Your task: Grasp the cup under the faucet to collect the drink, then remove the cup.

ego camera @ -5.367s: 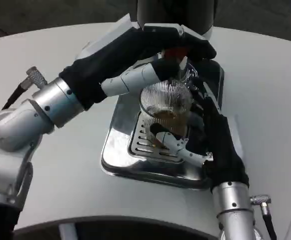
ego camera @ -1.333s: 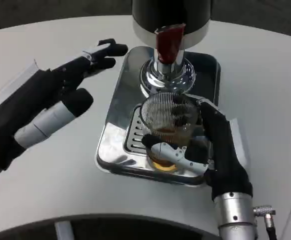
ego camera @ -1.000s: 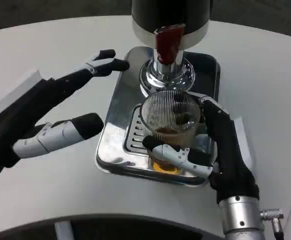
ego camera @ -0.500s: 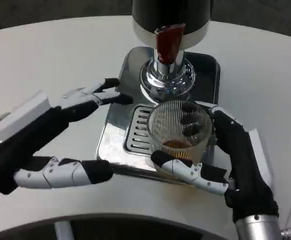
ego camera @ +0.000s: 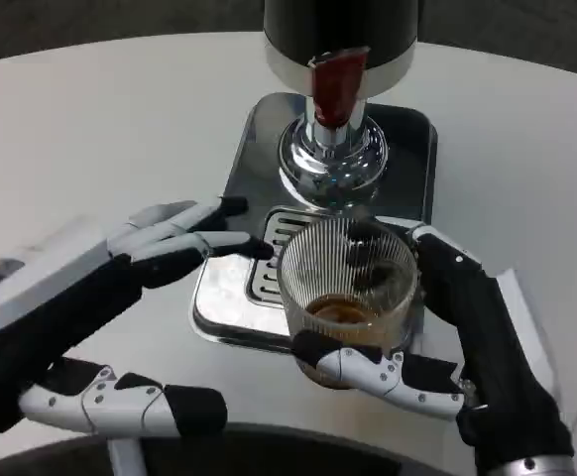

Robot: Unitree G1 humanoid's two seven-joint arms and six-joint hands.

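The ribbed clear glass cup (ego camera: 346,290), part-filled with amber drink, was gripped by the right hand (ego camera: 457,337) at the near edge of the polished steel drip tray (ego camera: 231,198), presumably for removal from the red-handled chrome faucet (ego camera: 332,119), while the left hand (ego camera: 90,297) was held spread and empty beside it; no writing could be read.

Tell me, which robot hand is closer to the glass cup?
Right. The right hand holds the cup, fingers wrapped around it. The left hand is open just left of it, not touching.
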